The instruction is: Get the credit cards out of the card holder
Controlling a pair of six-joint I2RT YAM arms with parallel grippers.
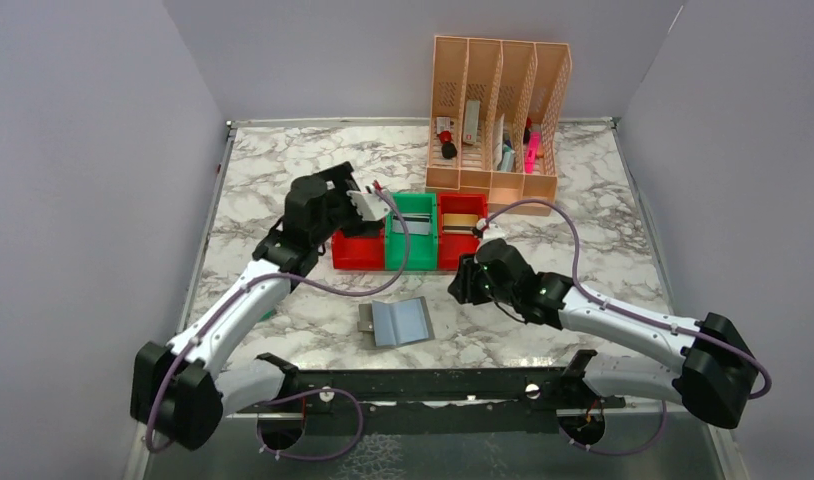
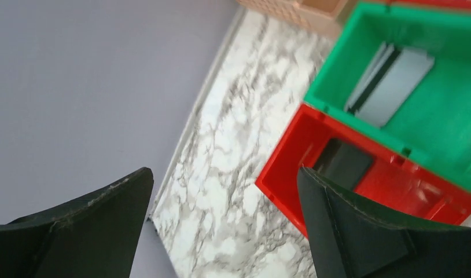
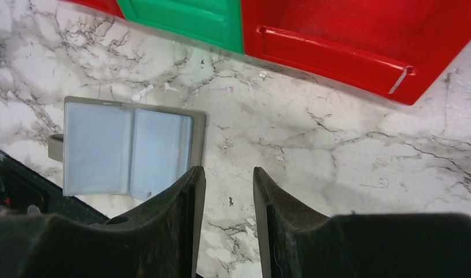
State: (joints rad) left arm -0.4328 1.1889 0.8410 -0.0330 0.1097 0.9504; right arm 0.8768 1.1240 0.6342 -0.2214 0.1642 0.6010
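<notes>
My left tool (image 2: 224, 174) hangs wide open with nothing between its fingers, above the red bin (image 2: 282, 174) at the lower right of the left wrist view. The black card (image 2: 344, 165) lies inside that bin, and the silver-grey card (image 2: 392, 84) lies in the green bin (image 2: 331, 58) beside it. In the top view a gold-tan card (image 1: 463, 219) shows in the other red bin (image 1: 463, 250), right of the green one. The card holder (image 3: 129, 152) lies spread open on the counter (image 3: 337, 156), at the left of the right wrist view, and both its pale pockets look empty to me. My right tool (image 3: 228, 174) hovers just beside it, fingers narrowly parted and gripping nothing. I judge this step to be clearing away after a drop. I'd lift the left tool straight up with its fingers wide, so neither clips the bin wall or drags the card, and leave the right tool off the holder.
</notes>
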